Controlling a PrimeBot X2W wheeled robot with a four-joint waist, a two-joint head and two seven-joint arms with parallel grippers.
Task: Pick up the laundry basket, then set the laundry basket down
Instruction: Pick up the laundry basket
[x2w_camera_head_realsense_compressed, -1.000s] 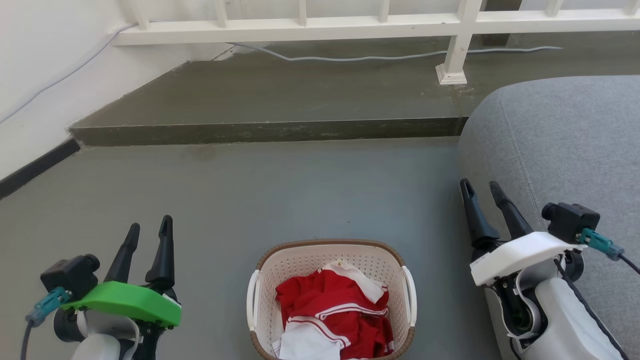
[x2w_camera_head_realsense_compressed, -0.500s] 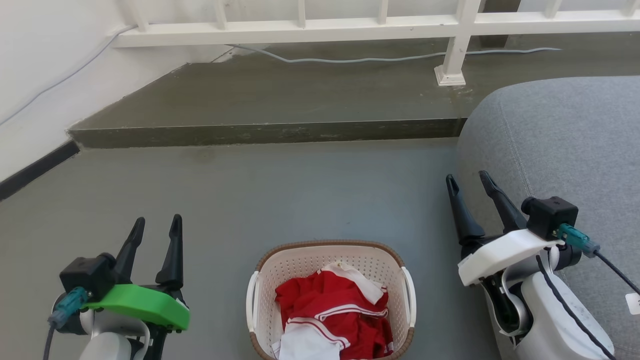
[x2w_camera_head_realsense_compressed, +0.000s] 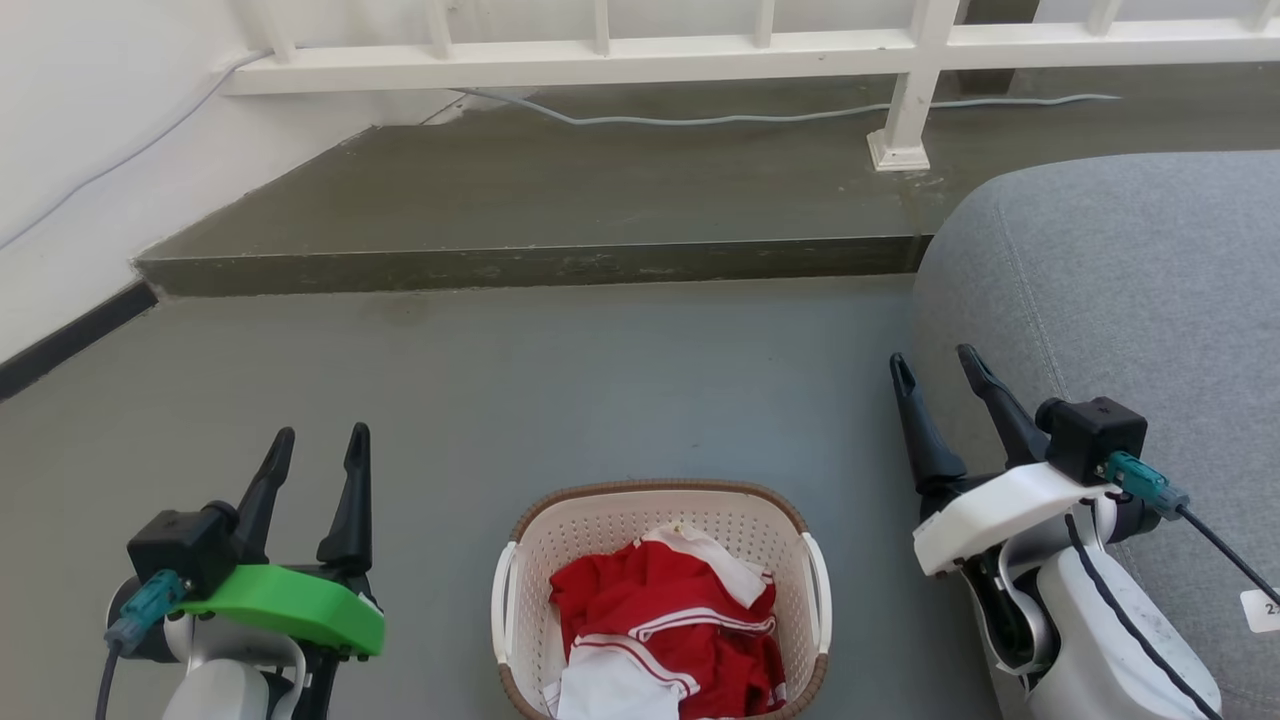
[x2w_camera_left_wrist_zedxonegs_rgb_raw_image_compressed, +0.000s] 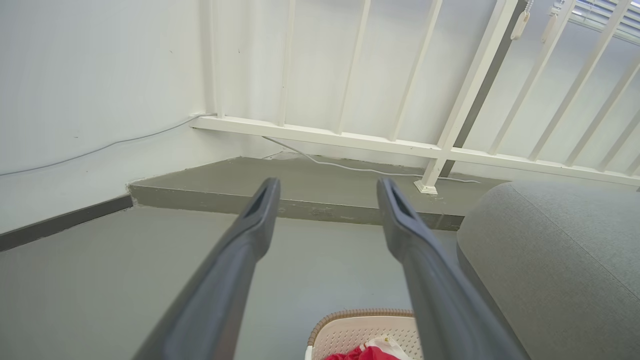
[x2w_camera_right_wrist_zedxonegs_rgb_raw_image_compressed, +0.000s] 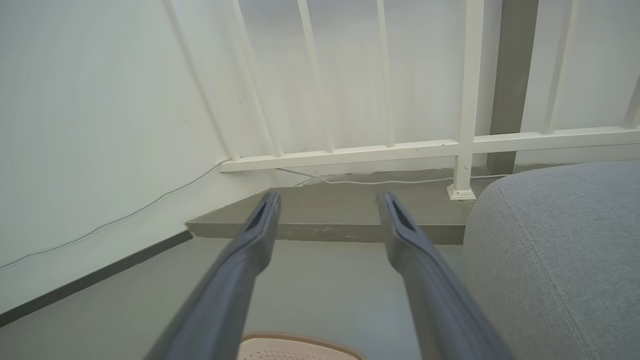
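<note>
Grey floor (x2w_camera_head_realsense_compressed: 600, 380) runs far to a raised step (x2w_camera_head_realsense_compressed: 540, 265) under a white railing (x2w_camera_head_realsense_compressed: 600, 45), with a grey sofa (x2w_camera_head_realsense_compressed: 1120, 260) at the right. At the near edge the basket (x2w_camera_head_realsense_compressed: 600, 525) stands on the floor, holding red and white clothes (x2w_camera_head_realsense_compressed: 660, 620). Beside it, well apart from its handles, are the left gripper (x2w_camera_head_realsense_compressed: 322, 433) and the right gripper (x2w_camera_head_realsense_compressed: 932, 356), both with fingers spread and holding nothing.

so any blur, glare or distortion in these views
Head view: even light, sharp, the laundry basket crisp. Left wrist view: left tool blurs near the lens, railing bars fan out. Right wrist view: right tool blurs likewise, wall washed out.
</note>
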